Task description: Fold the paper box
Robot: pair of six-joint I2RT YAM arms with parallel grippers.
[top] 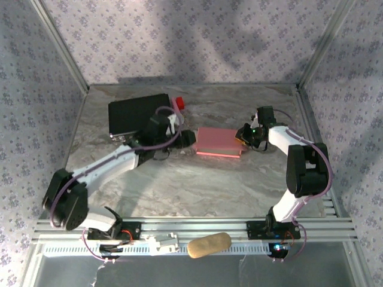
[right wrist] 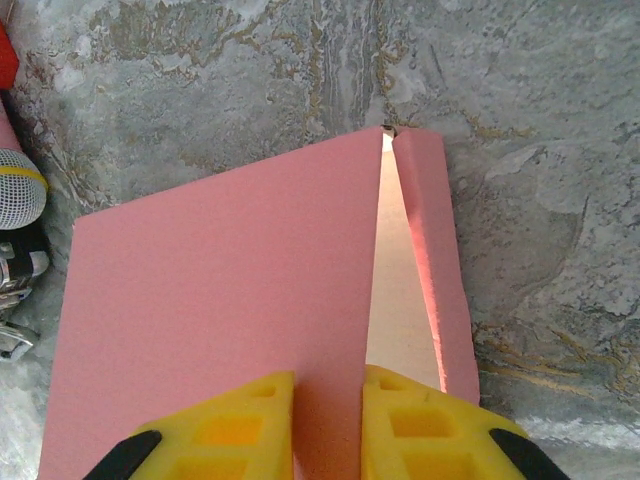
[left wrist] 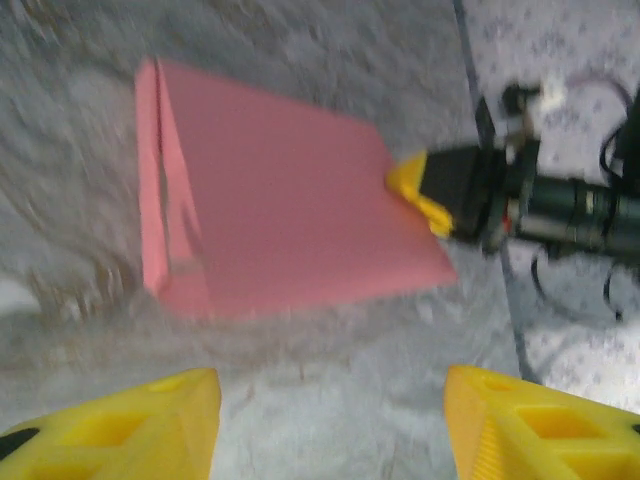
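Left of the paper box (top: 218, 142) lies the black box (top: 139, 113). Just off the paper box's left edge hovers the left gripper (top: 190, 139), jaws parted and empty. At its right edge, the right gripper (top: 242, 136) pinches the top panel. That pinch should anchor the paper box while the left gripper presses the gaping side flap (right wrist: 438, 260) flush.

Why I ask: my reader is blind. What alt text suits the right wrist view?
The right pincer pinches the edge of a flat pink box lying on a grey marbled table. Just right of the grip, a narrow side flap stands apart from the rest of the box, showing a paler inside.
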